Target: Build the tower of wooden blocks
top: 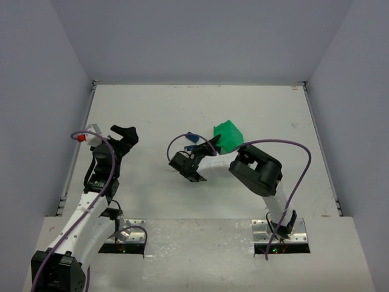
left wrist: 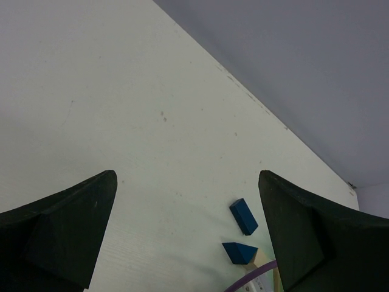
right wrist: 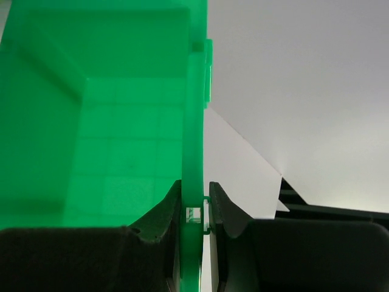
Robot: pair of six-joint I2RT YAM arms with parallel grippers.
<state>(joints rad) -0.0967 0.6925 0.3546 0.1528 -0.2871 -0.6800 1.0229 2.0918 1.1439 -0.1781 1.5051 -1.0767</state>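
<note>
Looking down from above, we are seeing the right hand (top: 213, 145) reaching toward the middle of the desk (top: 182, 109) and gripping the green bin (top: 228, 135). In its wrist view that hand (right wrist: 196, 204) is pressing both fingers (right wrist: 167, 210) against one thin side wall of the bin (right wrist: 196, 121), one finger inside and one outside. The bin is sitting tilted, and we cannot tell whether it is touching the desk.

The left hand (top: 124, 135) is hovering over the left part of the desk, well apart from the bin. Its jaws are standing spread wide with nothing between them (left wrist: 186, 176).

We are finding the wood block tower (top: 191, 139) just to the left of the bin, apparently only as loose pieces. A blue block (left wrist: 244, 216) and a blue wedge (left wrist: 239, 251) are lying flat on the desk (left wrist: 91, 91), near each other. A tan piece (left wrist: 262, 263) is lying against the wedge.
</note>
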